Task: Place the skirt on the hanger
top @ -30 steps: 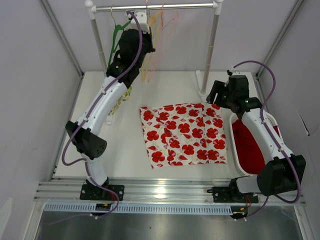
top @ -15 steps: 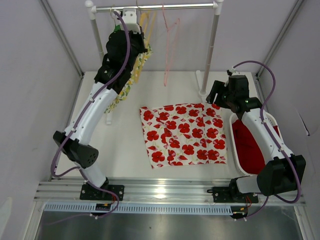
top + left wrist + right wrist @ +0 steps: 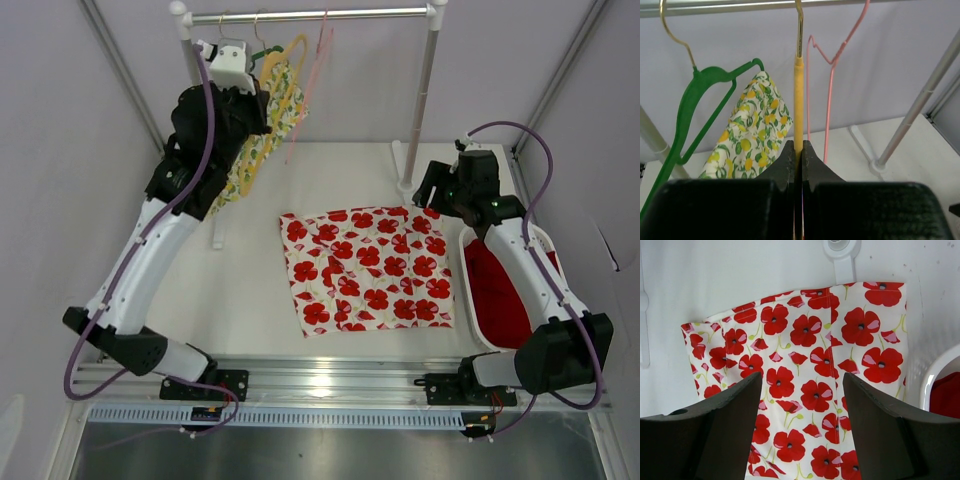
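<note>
The skirt (image 3: 370,270), white with red poppies, lies flat on the table; it fills the right wrist view (image 3: 810,340). The yellow hanger (image 3: 288,70) hangs from the rail (image 3: 350,14). My left gripper (image 3: 265,100) is raised at the rail and shut on the yellow hanger's neck (image 3: 799,100), as the left wrist view (image 3: 798,150) shows. My right gripper (image 3: 435,190) is open and empty, above the skirt's far right part, also in its wrist view (image 3: 802,380).
A green hanger (image 3: 700,110) carries a lemon-print garment (image 3: 747,135) left of the yellow one. A pink hanger (image 3: 830,90) hangs to its right. The rail post (image 3: 422,95) stands behind the skirt. A white basket (image 3: 470,300) with red cloth sits at the right.
My left arm has swung left along the rail with the yellow hanger, which slid left with it. The pink hanger swung. The right arm and the skirt have not moved.
</note>
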